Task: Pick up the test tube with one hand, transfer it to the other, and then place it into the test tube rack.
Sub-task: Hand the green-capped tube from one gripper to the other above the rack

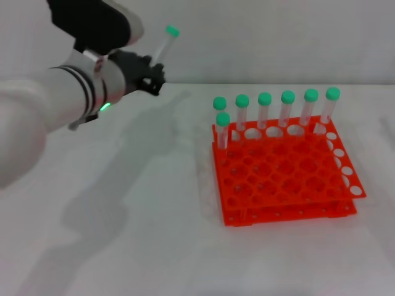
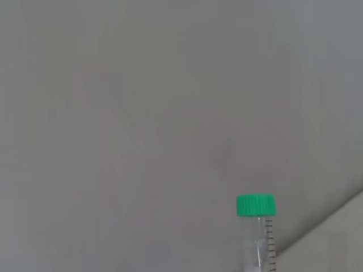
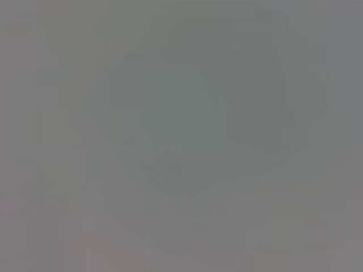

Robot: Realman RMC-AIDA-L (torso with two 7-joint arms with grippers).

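With my left gripper [image 1: 150, 77] in the upper left of the frame, its fingers clenched on the test tube [image 1: 163, 43] held cap-up above the worktop [image 1: 123, 234], I'd keep it steady for the handover, well clear of the test tube rack [image 1: 284, 179].

White table [image 1: 154, 246], pale wall [image 1: 278, 37], seven green-capped tubes [image 1: 287, 108] standing upright

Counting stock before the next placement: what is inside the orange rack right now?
Seven green-capped tubes stand in the test tube rack: six along the far row, one just nearer at its left end. Other holes look empty; tube bottoms are hidden.
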